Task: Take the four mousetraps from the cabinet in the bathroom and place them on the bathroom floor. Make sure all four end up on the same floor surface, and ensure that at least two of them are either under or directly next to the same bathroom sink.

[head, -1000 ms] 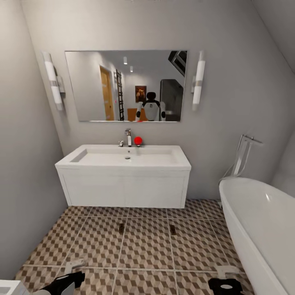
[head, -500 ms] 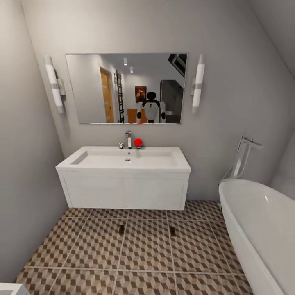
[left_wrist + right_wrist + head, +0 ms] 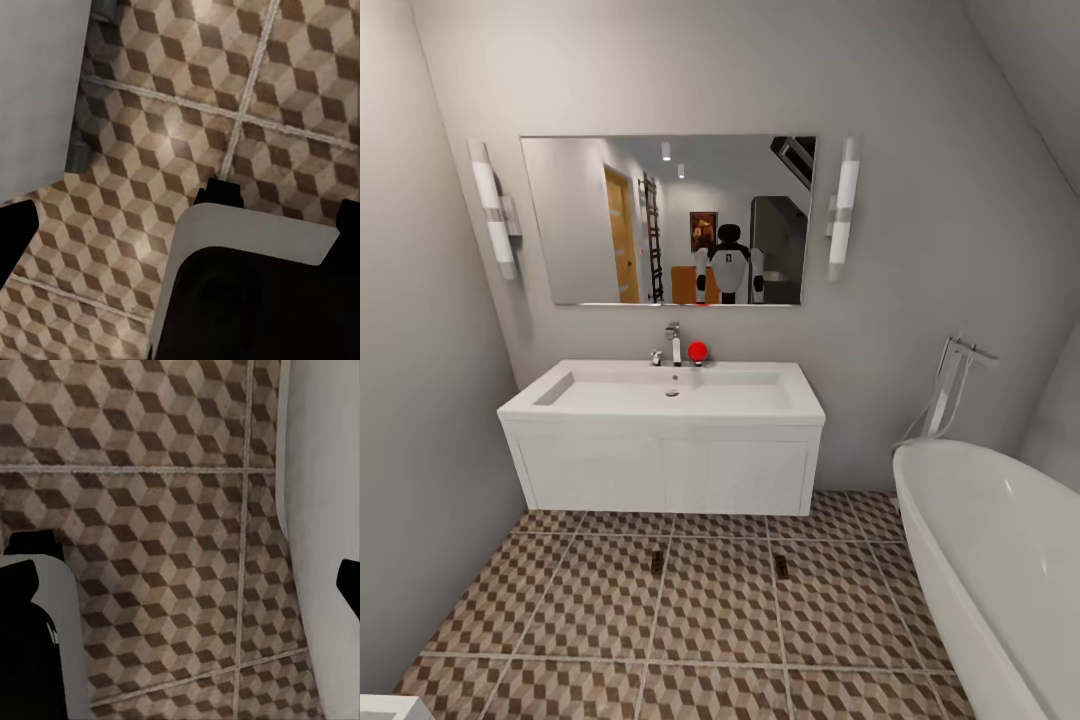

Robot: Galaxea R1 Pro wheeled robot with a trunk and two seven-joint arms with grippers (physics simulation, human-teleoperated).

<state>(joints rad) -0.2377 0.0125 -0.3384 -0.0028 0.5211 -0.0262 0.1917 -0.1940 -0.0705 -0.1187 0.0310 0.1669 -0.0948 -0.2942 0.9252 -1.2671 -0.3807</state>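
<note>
On the bathroom floor [image 3: 720, 600] before the sink [image 3: 665, 392], two mousetraps [image 3: 657, 561] lie; both hands, spread and empty, have dropped from head view, suggesting release done.

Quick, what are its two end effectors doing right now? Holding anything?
Left end effector: open, fingers spread wide, nothing between them, over the bathroom floor.
Right end effector: open, empty too.
</note>
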